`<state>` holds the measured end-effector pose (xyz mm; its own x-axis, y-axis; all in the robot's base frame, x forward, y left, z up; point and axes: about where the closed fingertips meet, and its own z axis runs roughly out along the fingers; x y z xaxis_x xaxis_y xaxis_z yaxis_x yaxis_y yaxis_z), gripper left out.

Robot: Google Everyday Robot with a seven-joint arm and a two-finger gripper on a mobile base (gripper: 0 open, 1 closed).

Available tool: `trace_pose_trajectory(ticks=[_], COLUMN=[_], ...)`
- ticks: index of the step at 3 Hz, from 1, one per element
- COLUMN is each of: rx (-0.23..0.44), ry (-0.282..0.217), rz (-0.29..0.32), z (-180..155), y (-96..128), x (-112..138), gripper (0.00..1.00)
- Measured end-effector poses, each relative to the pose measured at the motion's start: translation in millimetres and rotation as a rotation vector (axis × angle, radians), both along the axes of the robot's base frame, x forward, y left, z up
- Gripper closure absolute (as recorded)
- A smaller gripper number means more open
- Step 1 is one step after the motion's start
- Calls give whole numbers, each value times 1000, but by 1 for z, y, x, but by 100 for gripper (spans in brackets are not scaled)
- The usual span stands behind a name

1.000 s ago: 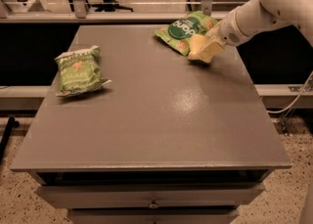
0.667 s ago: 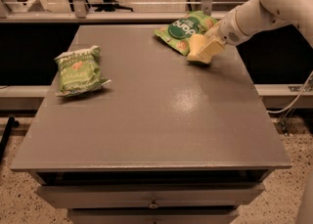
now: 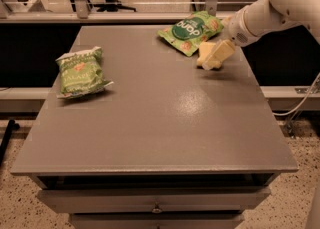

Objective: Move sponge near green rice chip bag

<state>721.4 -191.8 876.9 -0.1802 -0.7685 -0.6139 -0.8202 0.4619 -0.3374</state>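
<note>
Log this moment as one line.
gripper: at pale yellow foam sponge, far right of grey table | sponge: beside smooth bright green rice chip bag | duller crinkled green bag: left side

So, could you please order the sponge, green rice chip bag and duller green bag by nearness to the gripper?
The gripper sits at the table's far right.
1. sponge, at the gripper.
2. green rice chip bag, just left, far edge.
3. duller green bag, across at the left.

I saw the sponge (image 3: 204, 53) on the surface (image 3: 160, 123), far right, just before the green rice chip bag (image 3: 192, 29), with the gripper (image 3: 220, 55) at the sponge's right; another bag (image 3: 80, 71) lay well left.
</note>
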Motion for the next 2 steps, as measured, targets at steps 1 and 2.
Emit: trace_pose_trajectory(ticks=[1, 2], rx=[-1, 46], ry=[-11, -28], rz=[5, 30], z=[6, 24], y=[-2, -10], x=[-3, -15], gripper=[0, 0])
